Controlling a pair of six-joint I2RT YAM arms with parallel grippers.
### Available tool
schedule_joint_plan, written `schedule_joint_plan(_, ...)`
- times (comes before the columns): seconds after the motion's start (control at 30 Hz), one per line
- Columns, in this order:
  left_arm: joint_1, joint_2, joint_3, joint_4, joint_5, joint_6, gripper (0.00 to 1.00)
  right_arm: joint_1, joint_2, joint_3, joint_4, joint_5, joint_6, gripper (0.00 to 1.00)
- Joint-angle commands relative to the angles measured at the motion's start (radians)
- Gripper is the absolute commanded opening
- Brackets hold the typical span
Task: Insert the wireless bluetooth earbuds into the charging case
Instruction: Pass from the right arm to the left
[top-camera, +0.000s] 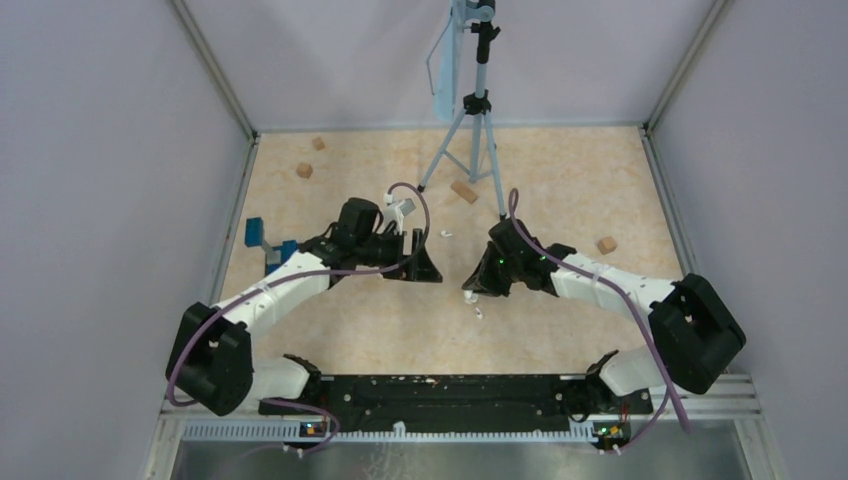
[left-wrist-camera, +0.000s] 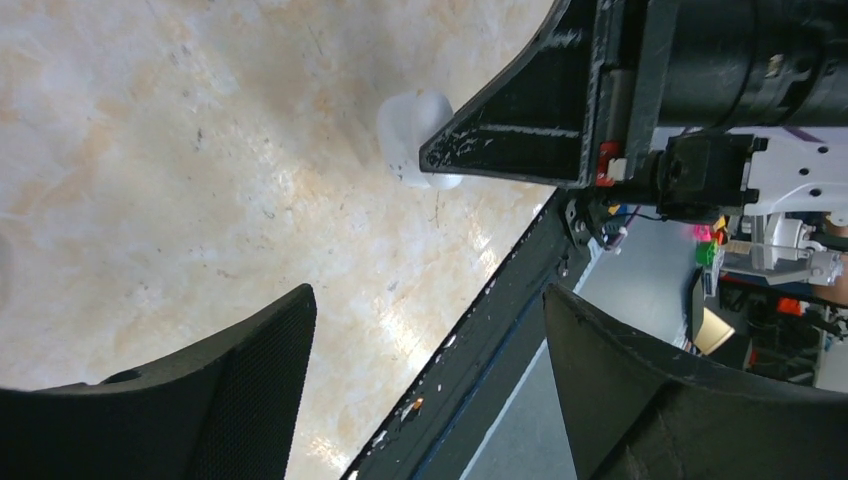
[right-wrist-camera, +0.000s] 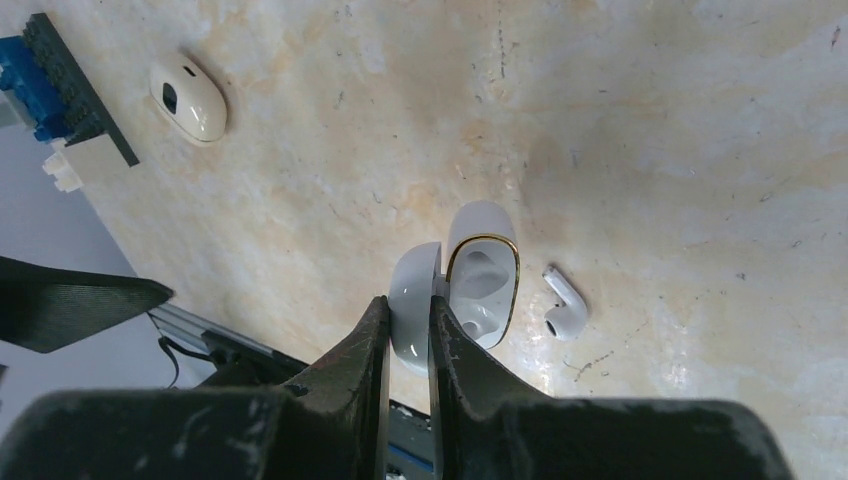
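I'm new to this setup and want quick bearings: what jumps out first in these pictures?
The right gripper pinches an open white charging case by its lid, near the middle of the table. One earbud lies loose on the table just beside the case, not yet inside. The left gripper hangs open and empty nearby.

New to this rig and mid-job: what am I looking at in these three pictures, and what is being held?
Two robot arms, each ending in a two-finger gripper. One picture looks down on the table from above; the other two come from cameras on the wrists. The right gripper pinches the lid of an open white charging case. One earbud lies loose beside it, not touching. The left gripper is open and empty. Also on the table: wooden blocks and a tripod.
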Motion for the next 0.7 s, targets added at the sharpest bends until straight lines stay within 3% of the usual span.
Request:
schedule_joint_plan(0.0, -0.034, -0.005, -0.079, 0.173, 0.019, -0.074, 0.87, 0.014, 0.002, 0.048, 0.001, -0.007, 0.034, 0.00)
schedule_joint_plan(0.2, -0.085, -0.039, -0.176, 0.415, -0.060, -0.207, 0.83, 0.017, -0.002, 0.039, 0.044, -0.045, 0.096, 0.00)
schedule_joint_plan(0.37, -0.152, -0.001, -0.197, 0.510, -0.123, -0.231, 0.82, 0.017, -0.005, 0.021, 0.107, -0.092, 0.155, 0.00)
schedule_joint_plan(0.67, -0.212, -0.016, -0.275, 0.649, -0.228, -0.295, 0.67, 0.017, -0.008, -0.042, 0.252, -0.155, 0.261, 0.00)
